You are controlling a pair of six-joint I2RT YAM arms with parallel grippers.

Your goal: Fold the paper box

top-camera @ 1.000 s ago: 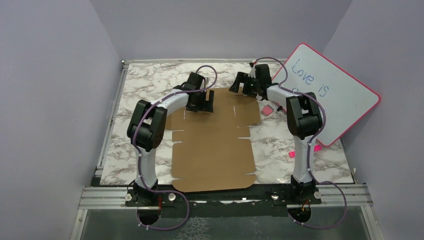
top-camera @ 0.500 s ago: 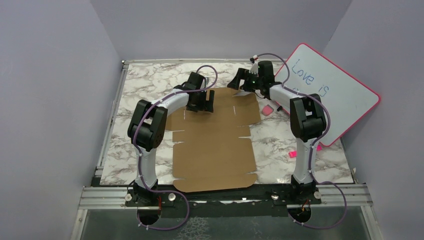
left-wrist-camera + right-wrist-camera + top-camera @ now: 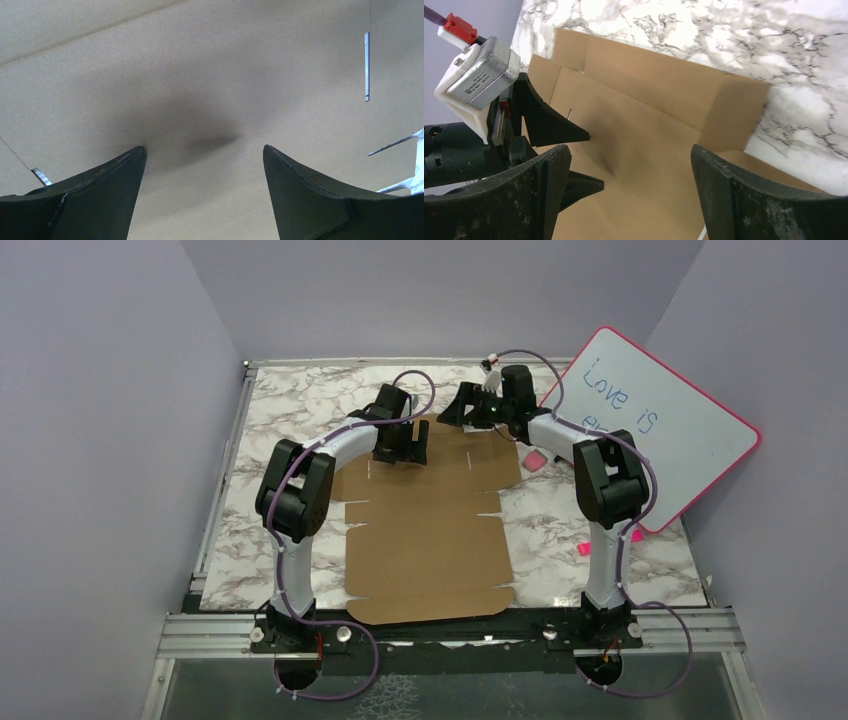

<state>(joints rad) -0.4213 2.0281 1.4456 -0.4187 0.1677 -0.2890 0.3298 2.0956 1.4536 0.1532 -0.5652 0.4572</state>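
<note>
The paper box [image 3: 430, 530] is a flat brown die-cut sheet lying on the marble table, with flaps and slits along its sides. My left gripper [image 3: 400, 452] stands open over the sheet's far left part, its fingertips close above bare cardboard [image 3: 210, 75] with nothing between them [image 3: 204, 149]. My right gripper [image 3: 455, 410] hovers open at the sheet's far edge and points left. In the right wrist view its jaws [image 3: 630, 149] frame the far flaps [image 3: 649, 100], and the left gripper [image 3: 594, 160] shows just beyond them.
A pink-rimmed whiteboard [image 3: 690, 430] leans against the right wall behind the right arm. Small pink bits [image 3: 536, 459] [image 3: 583, 549] lie on the marble right of the sheet. Purple walls close in the table [image 3: 300, 400] on three sides.
My right gripper has swung left along the sheet's far edge, toward the left gripper. The left arm and the sheet have not moved.
</note>
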